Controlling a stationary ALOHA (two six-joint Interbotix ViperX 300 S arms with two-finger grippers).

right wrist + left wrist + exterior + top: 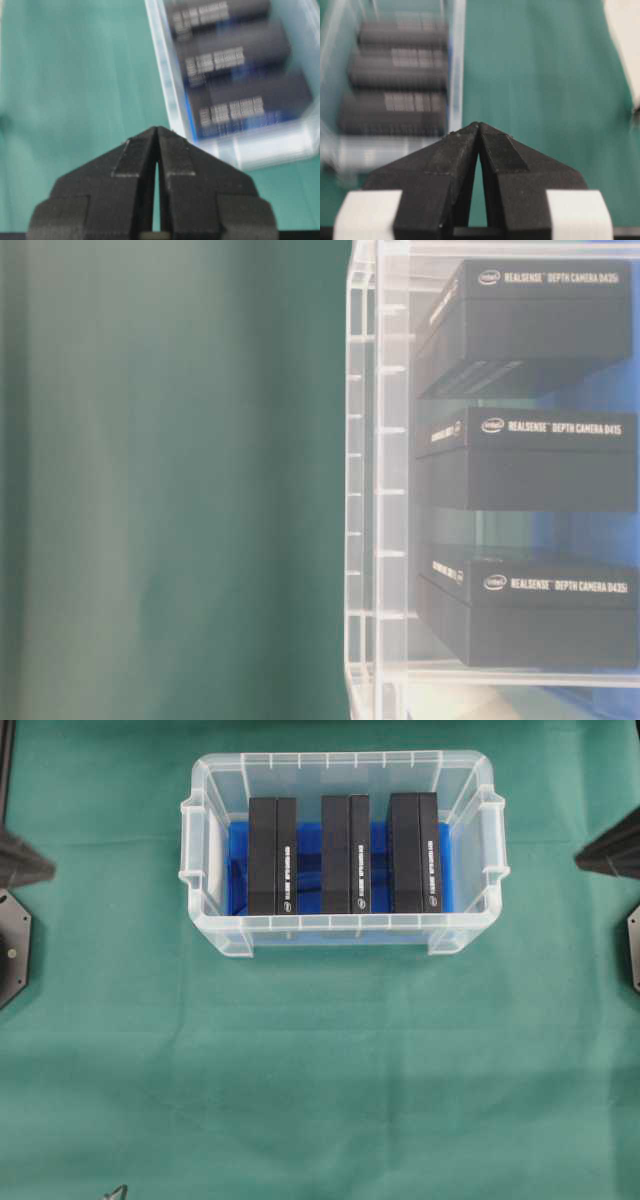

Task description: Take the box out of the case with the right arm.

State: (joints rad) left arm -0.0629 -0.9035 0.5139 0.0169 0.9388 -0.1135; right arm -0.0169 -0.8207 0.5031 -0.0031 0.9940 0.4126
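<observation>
3 black boxes are standing on edge, side by side, inside the case (340, 935), and you are still well short of them: the case is sitting ahead and to the right of the right gripper (157, 129) in its own wrist view, with bare green cloth (320, 1070) between.

That tub looks rigid but light, so it may be inclined to slide or lift if a box drags on it. Each box is probably stiff card with a smooth, somewhat slippery skin, light enough for 1 gripper. The nearest to you is the right box (415, 852); I would be taking it across its narrow upper edge, jaws dropping into the gaps on either side, and lifting straight up.

Your right gripper is clenched on nothing, tips meeting; the left gripper (479, 125) is likewise pinched together and empty.

Both wrist views are smearing with blur, so the print is unreadable there. The arms are showing overhead only as dark tips at the frame edges. You cannot judge how snugly each box is standing.
</observation>
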